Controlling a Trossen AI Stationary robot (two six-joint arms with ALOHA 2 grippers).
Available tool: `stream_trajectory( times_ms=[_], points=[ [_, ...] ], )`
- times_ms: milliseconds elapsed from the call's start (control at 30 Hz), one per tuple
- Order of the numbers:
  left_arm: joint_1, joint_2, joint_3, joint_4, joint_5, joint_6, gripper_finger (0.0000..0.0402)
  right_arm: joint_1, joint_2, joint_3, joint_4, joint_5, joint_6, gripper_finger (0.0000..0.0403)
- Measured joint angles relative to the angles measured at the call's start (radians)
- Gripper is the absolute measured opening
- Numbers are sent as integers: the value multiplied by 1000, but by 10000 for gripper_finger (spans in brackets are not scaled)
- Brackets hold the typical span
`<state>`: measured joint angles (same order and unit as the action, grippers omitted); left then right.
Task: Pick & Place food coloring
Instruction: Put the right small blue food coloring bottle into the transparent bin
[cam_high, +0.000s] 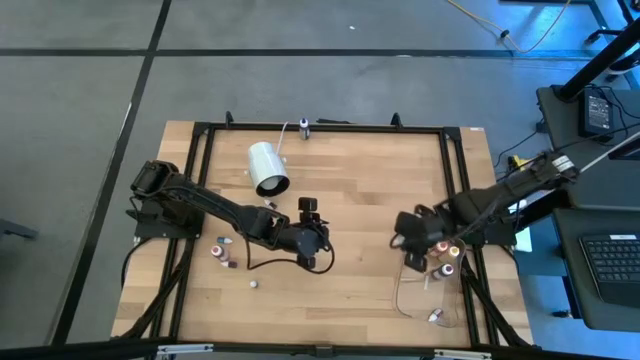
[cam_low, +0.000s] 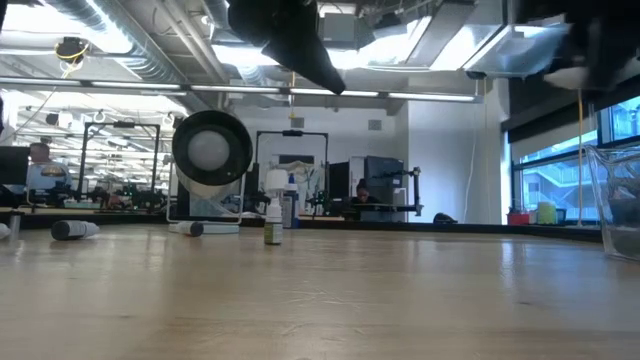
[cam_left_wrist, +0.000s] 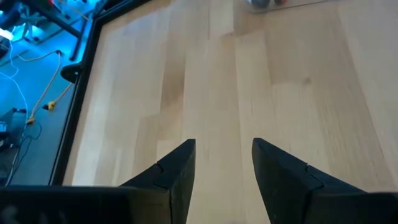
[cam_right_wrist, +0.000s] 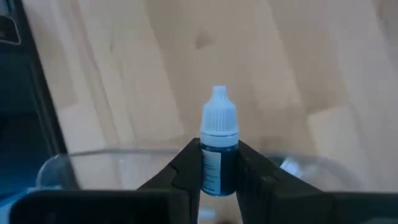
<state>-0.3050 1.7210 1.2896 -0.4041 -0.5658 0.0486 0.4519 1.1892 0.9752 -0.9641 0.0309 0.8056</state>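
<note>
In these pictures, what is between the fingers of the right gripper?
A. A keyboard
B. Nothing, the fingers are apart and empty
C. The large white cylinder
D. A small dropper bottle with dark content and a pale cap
D: in the right wrist view the right gripper has its fingers closed on a small dropper bottle with dark content and a pale cap, held above the rim of a clear container.

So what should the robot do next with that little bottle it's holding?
Probably lower it a bit and let go. The right gripper is shut on a small dropper bottle with a white cap, held right above the rim of the clear container, so dropping it in looks like the next step. The left gripper is open and empty over bare table.
</note>
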Motion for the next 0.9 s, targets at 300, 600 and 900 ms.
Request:
stream_trajectory(
  times_ms=[300, 600, 900],
  points=[
    [0, 0, 0, 0, 7, 25, 150, 260, 4, -27, 11, 109, 357, 79],
    [0, 0, 0, 3, 10, 25, 149, 332, 5, -239, 254, 110, 547, 80],
    [0, 0, 0, 4, 10, 21, 152, 332, 6, -346, 385, 108, 549, 81]
  ],
)
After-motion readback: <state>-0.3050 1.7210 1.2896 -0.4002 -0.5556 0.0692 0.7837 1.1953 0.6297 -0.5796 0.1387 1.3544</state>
